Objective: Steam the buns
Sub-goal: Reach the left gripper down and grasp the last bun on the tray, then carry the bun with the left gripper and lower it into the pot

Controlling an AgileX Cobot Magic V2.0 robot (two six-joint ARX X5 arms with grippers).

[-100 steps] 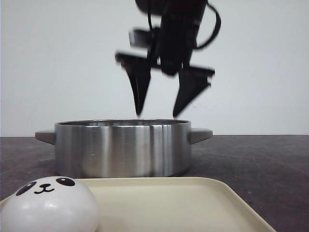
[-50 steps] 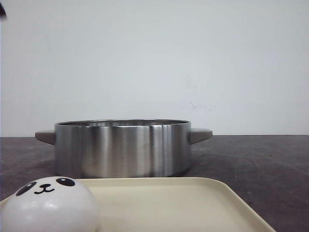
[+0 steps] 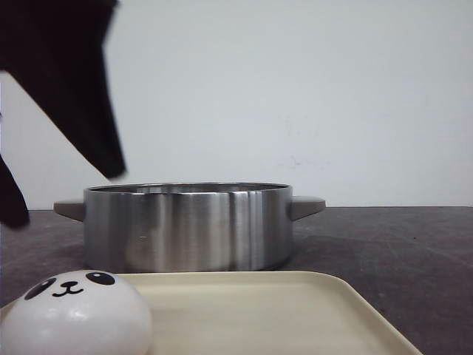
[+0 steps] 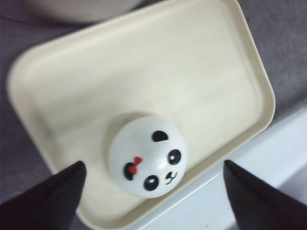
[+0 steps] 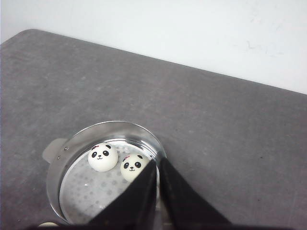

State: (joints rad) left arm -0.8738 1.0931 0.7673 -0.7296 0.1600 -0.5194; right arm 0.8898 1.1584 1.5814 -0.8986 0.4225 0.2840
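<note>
One white panda bun (image 3: 74, 314) lies at the near left corner of a cream tray (image 3: 259, 310). In the left wrist view this bun (image 4: 146, 155), with a red bow, sits on the tray (image 4: 144, 72) between my left gripper's (image 4: 153, 164) widely spread fingers, which are above it and not touching. The front view shows that left gripper (image 3: 63, 196) open at the upper left. Two more buns (image 5: 102, 157) (image 5: 134, 166) rest inside the steel pot (image 5: 72, 143). High above the pot's rim, my right gripper (image 5: 157, 162) is shut and empty.
The steel pot (image 3: 185, 225) with two side handles stands on the dark table just behind the tray. A white wall rises behind the table. A pale ledge (image 4: 268, 158) runs along the tray's near edge.
The open gripper that hung over the pot a second ago left the front view. My left gripper's black fingers have since come in at the upper left.
</note>
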